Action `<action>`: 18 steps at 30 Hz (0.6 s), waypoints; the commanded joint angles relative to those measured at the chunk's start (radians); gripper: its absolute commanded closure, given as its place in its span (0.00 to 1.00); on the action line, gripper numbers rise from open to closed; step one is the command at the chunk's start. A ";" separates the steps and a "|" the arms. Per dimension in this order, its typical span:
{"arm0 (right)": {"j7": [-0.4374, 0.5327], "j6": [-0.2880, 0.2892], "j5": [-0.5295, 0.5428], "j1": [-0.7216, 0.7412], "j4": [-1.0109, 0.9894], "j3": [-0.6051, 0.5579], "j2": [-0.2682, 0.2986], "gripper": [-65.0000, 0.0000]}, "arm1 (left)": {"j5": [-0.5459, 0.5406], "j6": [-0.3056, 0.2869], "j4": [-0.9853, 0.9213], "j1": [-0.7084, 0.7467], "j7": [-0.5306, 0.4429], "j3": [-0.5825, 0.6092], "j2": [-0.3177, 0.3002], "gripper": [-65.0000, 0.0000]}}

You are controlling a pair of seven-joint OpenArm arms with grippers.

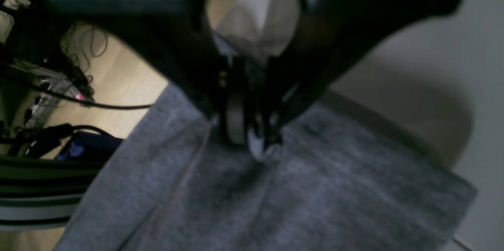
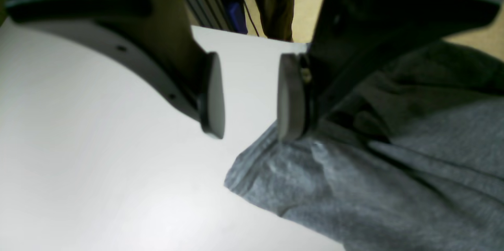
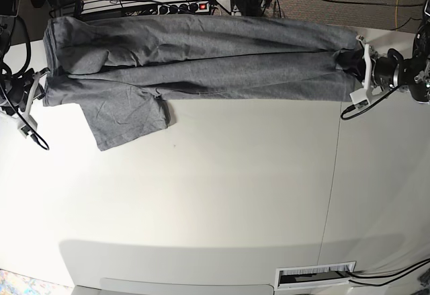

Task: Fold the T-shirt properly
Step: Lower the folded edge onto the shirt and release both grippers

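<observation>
Shirt [image 3: 201,66] is stretched in a long band across the desk's [image 3: 222,194] far edge, one sleeve splayed out. L gripper [image 1: 252,140] fingers are clamped on cloth; R gripper [image 2: 250,97] fingers apart, beside the hem. Lengthwise fold judged done; cross folds left.

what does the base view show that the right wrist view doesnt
Only the base view shows the whole T-shirt stretched in a long band across the far side of the table, one sleeve spread toward the camera, the left gripper at its end, and the power strip behind the table. Only the right wrist view shows the right gripper up close, open, with one pad at the edge of the cloth. Both show grey fabric on the white table.
</observation>
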 commanded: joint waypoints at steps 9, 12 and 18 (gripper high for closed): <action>0.021 -0.004 0.198 0.011 0.013 0.011 0.010 0.73 | 0.035 0.017 0.016 -0.097 0.056 -0.002 -0.022 0.74; 0.016 -0.003 0.201 0.011 0.013 0.010 -0.027 0.84 | 0.034 0.017 0.046 -0.125 0.059 -0.002 -0.022 0.74; -0.003 0.000 0.200 0.007 0.012 0.010 -0.133 1.00 | 0.035 0.017 0.080 -0.127 0.055 -0.002 -0.016 0.74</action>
